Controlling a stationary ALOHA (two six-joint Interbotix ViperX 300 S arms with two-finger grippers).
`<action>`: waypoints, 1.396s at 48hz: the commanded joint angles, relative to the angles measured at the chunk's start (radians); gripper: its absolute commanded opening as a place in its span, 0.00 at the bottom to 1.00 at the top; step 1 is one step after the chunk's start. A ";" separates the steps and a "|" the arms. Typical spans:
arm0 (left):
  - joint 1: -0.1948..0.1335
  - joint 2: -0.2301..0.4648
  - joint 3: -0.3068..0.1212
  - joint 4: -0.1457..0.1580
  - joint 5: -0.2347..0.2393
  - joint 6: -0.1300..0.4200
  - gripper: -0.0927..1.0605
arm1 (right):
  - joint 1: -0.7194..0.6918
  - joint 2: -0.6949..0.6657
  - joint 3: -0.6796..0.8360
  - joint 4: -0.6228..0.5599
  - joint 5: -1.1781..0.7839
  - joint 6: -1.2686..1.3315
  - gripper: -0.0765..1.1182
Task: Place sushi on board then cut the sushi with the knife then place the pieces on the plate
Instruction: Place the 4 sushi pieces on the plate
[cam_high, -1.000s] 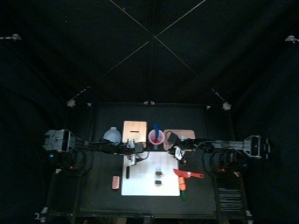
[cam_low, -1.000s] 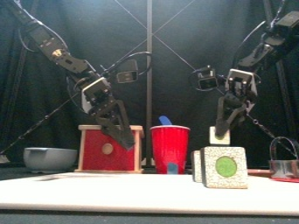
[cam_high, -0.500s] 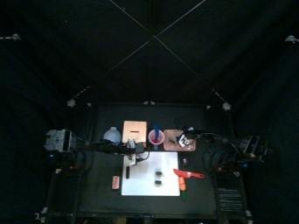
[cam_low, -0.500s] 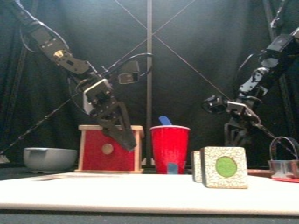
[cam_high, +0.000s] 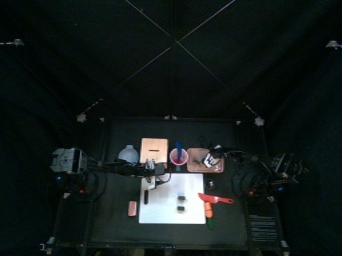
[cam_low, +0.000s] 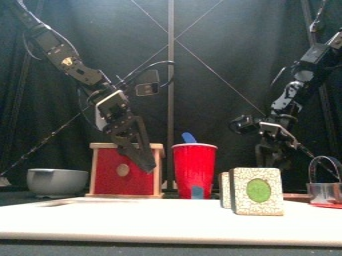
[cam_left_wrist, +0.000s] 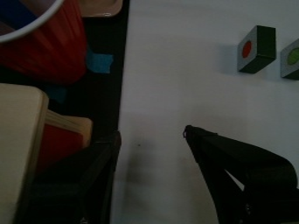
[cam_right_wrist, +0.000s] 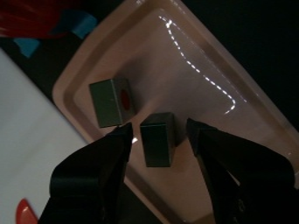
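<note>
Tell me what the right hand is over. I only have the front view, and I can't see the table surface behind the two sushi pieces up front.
Observer: The right hand is open over the pink tray, with one sushi piece between its fingers.
Operator: Is anything else on that tray?
Observer: Yes, a second piece lies on the tray close beside that one.
</note>
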 joint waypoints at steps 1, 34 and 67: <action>0.002 -0.008 -0.023 -0.002 -0.003 -0.002 0.90 | 0.064 -0.074 -0.040 0.006 0.025 -0.003 0.78; 0.002 -0.006 -0.026 -0.018 -0.003 0.002 0.90 | 0.681 0.057 -0.193 0.052 -0.123 -0.003 0.79; 0.000 -0.005 -0.021 -0.018 -0.003 0.002 0.90 | 0.755 0.291 -0.295 0.055 -0.161 -0.006 0.78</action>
